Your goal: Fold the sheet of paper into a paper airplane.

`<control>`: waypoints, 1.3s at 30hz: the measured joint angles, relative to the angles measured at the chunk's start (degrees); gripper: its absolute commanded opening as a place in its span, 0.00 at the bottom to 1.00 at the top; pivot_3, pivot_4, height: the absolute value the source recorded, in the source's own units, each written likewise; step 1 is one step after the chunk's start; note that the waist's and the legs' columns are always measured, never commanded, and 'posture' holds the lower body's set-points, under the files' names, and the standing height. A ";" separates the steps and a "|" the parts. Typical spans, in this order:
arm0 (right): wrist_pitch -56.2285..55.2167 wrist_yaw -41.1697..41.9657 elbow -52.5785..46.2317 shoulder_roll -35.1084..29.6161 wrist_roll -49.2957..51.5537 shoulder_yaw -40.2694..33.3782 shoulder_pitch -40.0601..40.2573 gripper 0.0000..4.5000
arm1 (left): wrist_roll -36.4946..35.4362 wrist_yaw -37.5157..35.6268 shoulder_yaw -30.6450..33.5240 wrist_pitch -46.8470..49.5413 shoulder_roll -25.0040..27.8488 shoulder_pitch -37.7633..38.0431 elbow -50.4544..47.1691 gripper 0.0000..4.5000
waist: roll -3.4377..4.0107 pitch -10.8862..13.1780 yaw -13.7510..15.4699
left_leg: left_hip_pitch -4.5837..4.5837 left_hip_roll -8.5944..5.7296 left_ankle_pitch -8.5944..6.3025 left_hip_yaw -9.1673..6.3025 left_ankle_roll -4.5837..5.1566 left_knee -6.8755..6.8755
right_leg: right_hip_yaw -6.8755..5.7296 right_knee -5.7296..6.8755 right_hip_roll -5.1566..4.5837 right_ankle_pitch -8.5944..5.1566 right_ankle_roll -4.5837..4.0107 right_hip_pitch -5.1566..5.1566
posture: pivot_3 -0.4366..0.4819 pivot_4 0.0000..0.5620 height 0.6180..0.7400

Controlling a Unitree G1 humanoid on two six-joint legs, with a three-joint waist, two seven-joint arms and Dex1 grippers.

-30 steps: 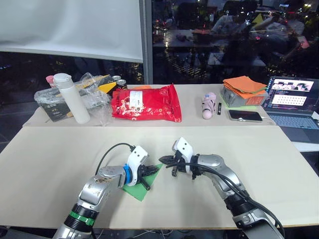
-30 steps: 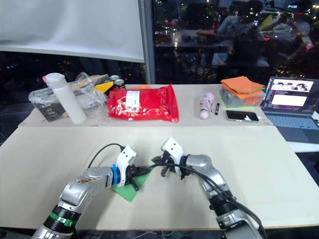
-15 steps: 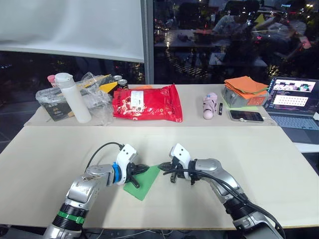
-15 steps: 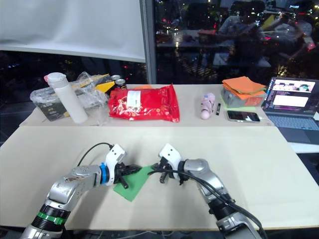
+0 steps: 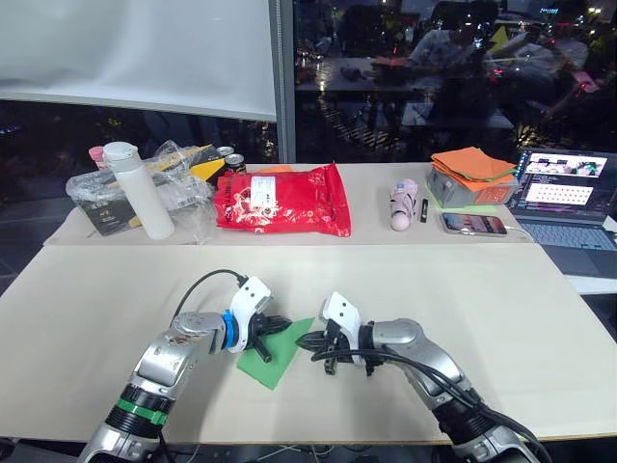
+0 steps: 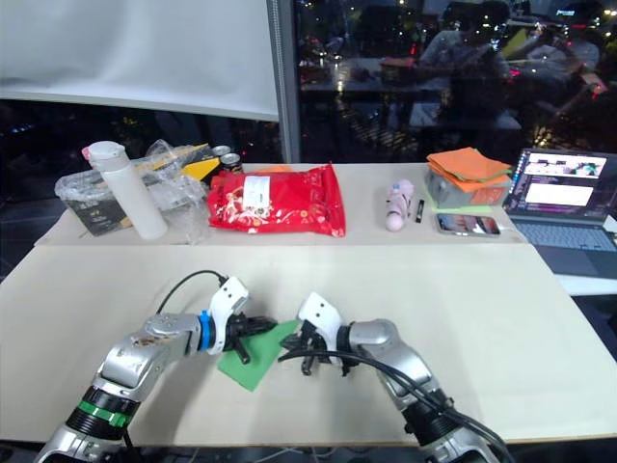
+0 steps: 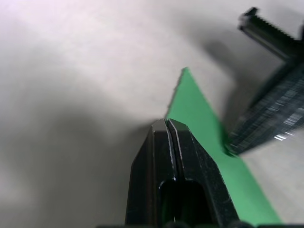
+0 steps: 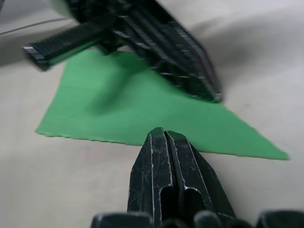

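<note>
The sheet of paper (image 5: pixel 280 359) is a bright green creased shape with a pointed corner, lying flat on the near table. My left gripper (image 5: pixel 282 325) is shut, its tips resting at the paper's far left edge (image 7: pixel 199 118). My right gripper (image 5: pixel 303 340) is also shut, with its tips (image 8: pixel 161 132) touching the paper's right edge (image 8: pixel 123 104). The two grippers face each other across the pointed corner, a short way apart. I cannot tell whether either one pinches the paper.
On the far table stand a red bag (image 5: pixel 282 201), a white bottle (image 5: pixel 138 190), a clear plastic bag of items (image 5: pixel 183 178), a pink object (image 5: pixel 403 204), an orange paper stack (image 5: pixel 472 164), a phone (image 5: pixel 472 224) and a laptop (image 5: pixel 569 193). Bare tabletop (image 5: pixel 463 289) lies to the right.
My right gripper has come down and moved left to the paper's right edge. The left gripper has moved a little left along the paper's left edge. The paper has kept its place.
</note>
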 measured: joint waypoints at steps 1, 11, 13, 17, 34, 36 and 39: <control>0.21 0.00 -0.43 0.08 0.06 0.15 0.36 0.00 | 0.00 -0.25 0.05 0.00 0.12 -0.13 0.20 0.01 | 0.00 0.00 0.03 | 0.00 0.00 0.00 0.00 0.00 0.00 | 0.00 0.00 0.00 0.00 0.00 0.01 | 0.48 0.27 0.93; 5.51 0.61 -4.54 0.40 1.16 3.86 0.81 0.00 | 0.67 -2.13 -1.20 -0.10 -0.07 -1.41 1.09 0.01 | -0.01 -0.01 0.19 | -0.02 0.00 0.00 0.00 0.00 0.01 | 0.00 -0.03 0.00 0.00 0.00 0.01 | 0.48 0.27 0.93; 6.82 0.71 -6.23 0.32 1.89 4.81 1.71 0.00 | 0.80 -2.13 -1.45 -0.10 -0.40 -1.63 1.20 0.01 | -0.01 -0.01 0.31 | -0.03 -0.01 0.00 0.00 0.00 0.01 | 0.00 -0.03 -0.01 -0.01 0.00 0.02 | 0.48 0.27 0.93; 8.75 0.73 -8.64 0.29 3.20 6.61 3.46 0.00 | 1.26 -2.54 -2.07 -0.10 -0.50 -2.77 2.14 0.01 | -0.02 -0.02 0.26 | -0.01 0.00 0.00 0.00 0.00 0.01 | 0.00 -0.02 0.00 -0.01 0.01 0.01 | 0.48 0.27 0.93; 12.44 -2.96 -12.44 0.35 6.50 5.11 3.08 0.00 | 1.53 -4.94 -2.64 -0.03 0.09 -4.18 3.59 0.01 | -0.03 -0.02 0.20 | -0.05 0.01 0.00 0.00 0.00 0.01 | -0.01 -0.01 0.00 -0.01 0.01 -0.04 | 0.48 0.27 0.93; 12.19 -4.44 -12.44 0.98 6.11 4.41 1.71 0.00 | 1.53 -4.88 -2.64 -0.02 0.07 -4.18 3.60 0.01 | -0.03 -0.02 0.14 | -0.03 0.01 0.00 0.00 0.00 -0.02 | -0.01 0.01 0.00 -0.01 0.01 -0.05 | 0.48 0.27 0.93; 10.51 -6.58 -8.54 1.95 3.77 5.15 0.47 0.00 | 1.52 -4.64 -2.62 -0.02 -0.54 -4.18 3.61 0.01 | -0.04 -0.02 0.17 | -0.05 0.01 0.00 0.00 0.00 0.00 | -0.01 -0.01 0.00 -0.01 0.01 -0.05 | 0.48 0.27 0.93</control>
